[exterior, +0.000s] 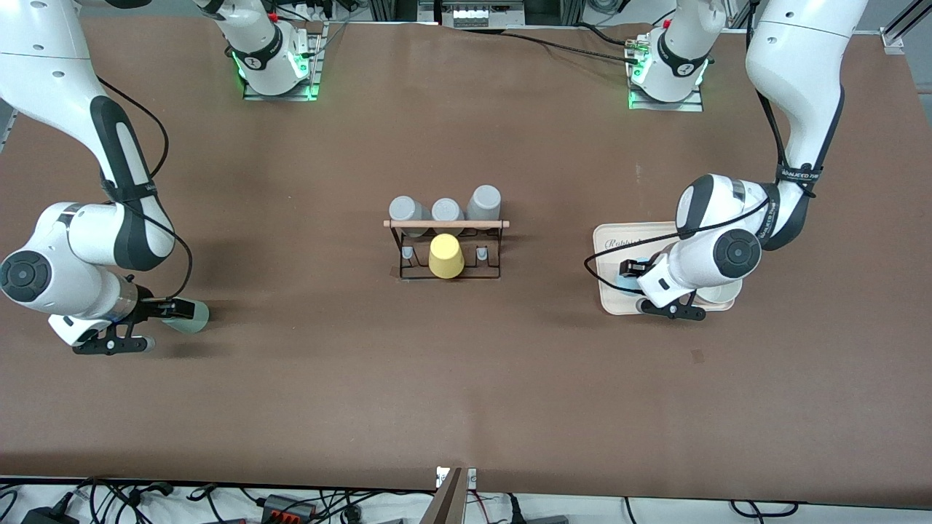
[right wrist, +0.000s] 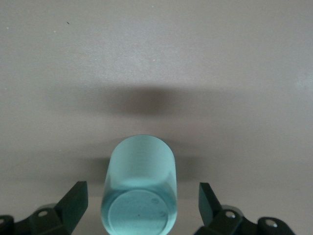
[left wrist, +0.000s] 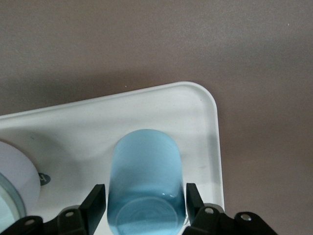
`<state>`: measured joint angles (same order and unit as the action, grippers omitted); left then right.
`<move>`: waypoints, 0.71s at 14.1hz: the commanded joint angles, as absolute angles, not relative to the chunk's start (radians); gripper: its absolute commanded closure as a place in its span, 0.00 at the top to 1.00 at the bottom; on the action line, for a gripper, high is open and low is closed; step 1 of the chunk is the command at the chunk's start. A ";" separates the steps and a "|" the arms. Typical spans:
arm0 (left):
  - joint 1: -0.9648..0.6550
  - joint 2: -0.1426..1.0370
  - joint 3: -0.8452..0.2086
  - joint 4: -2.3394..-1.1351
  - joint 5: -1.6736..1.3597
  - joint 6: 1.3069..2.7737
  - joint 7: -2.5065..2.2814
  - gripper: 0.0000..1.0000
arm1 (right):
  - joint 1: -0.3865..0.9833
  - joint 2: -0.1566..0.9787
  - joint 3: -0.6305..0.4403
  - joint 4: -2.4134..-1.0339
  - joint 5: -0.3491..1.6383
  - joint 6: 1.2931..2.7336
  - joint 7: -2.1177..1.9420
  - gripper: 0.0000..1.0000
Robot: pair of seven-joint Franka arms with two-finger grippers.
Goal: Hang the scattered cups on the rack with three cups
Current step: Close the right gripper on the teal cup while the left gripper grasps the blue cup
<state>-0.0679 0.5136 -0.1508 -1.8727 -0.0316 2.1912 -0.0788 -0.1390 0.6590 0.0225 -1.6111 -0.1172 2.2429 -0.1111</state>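
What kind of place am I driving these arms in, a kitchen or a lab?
Most likely a robotics lab bench, not a kitchen: a brown-covered table, arm bases bolted to its edge, and loose cables and power strips along the edge nearest the front camera.

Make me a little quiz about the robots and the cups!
1. True or false: the yellow cup is on the rack.
2. The left gripper is at the blue cup. That cup lies on: A) the tray B) the rack C) the bare table.
3. Fill in: the right gripper is open around the ___ cup.

Key: 1 true; 2 A; 3 mint cup.
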 commanded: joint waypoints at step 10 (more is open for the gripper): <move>-0.077 0.460 -0.241 -1.697 -0.028 2.033 -0.162 0.01 | -0.137 0.640 0.037 -1.609 -0.124 2.158 -0.133 0.43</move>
<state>-0.0700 0.4749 -0.2253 -1.7914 -0.0317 2.1212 -0.1268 -0.1342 0.6545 0.0319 -1.6086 -0.1172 2.1766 -0.1128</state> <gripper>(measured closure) 0.339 0.348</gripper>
